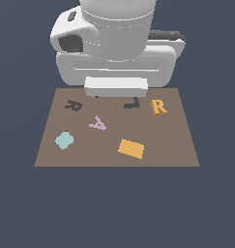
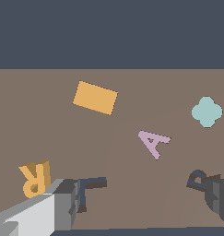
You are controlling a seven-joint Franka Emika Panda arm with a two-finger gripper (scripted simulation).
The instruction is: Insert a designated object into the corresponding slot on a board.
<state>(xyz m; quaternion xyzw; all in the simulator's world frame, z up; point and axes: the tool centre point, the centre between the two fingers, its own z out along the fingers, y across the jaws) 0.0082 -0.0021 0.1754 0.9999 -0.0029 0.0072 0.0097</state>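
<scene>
The orange-yellow letter R [image 1: 158, 107] stands free on the brown board [image 1: 186, 150], in the upper right of the board in the exterior view, untouched by anything. It is a small, thick block letter with lighter front face and darker sides, and it seems to sit proud of the surface rather than lie flush. Its slot [image 1: 73, 105], a dark grey R-shaped recess, lies in the upper left of the board in that same view, well apart from the letter.

The hand [image 2: 141, 203] is spread wide and carries nothing: in the wrist view one finger [image 2: 62, 203] shows beside the letter and the other sits far across, close to the R recess.

The likely trouble from here is a wrong target. A dark L-shaped recess [image 1: 132, 103] lies between the letter and the slot, nearer the letter, and a pink letter A [image 1: 97, 124] and a flat orange rectangle [image 1: 131, 148] share the board; the rectangle matches the letter's colour. A second risk is the grasp itself: the letter is small and uneven in outline, so fingers closing off-centre may twist or tip it, and a turned letter would probably not drop into the recess.
</scene>
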